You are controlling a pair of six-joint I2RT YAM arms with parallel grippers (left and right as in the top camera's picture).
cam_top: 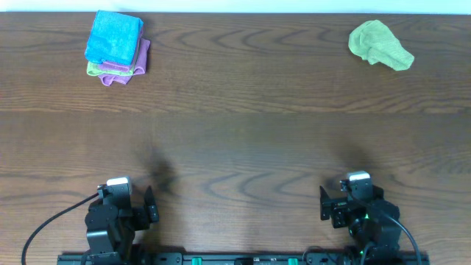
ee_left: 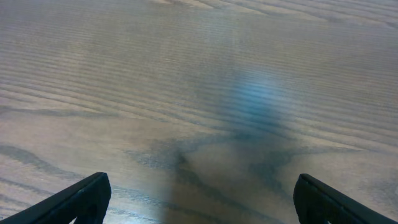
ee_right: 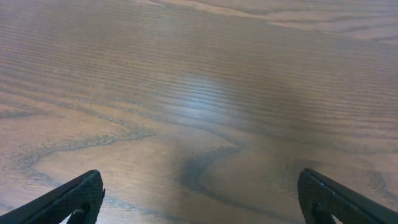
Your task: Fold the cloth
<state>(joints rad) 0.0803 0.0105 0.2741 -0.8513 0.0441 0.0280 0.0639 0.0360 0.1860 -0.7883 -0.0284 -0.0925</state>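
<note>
Wooden table (cam_top: pixel 235 147) — crumpled cloth (cam_top: pixel 379 46) near far-right edge.

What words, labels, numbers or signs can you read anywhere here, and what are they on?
No readable text.
The green cloth, the cloth stack and the table are plain.
Any marks on the left arm or right arm are too small to read.
</note>
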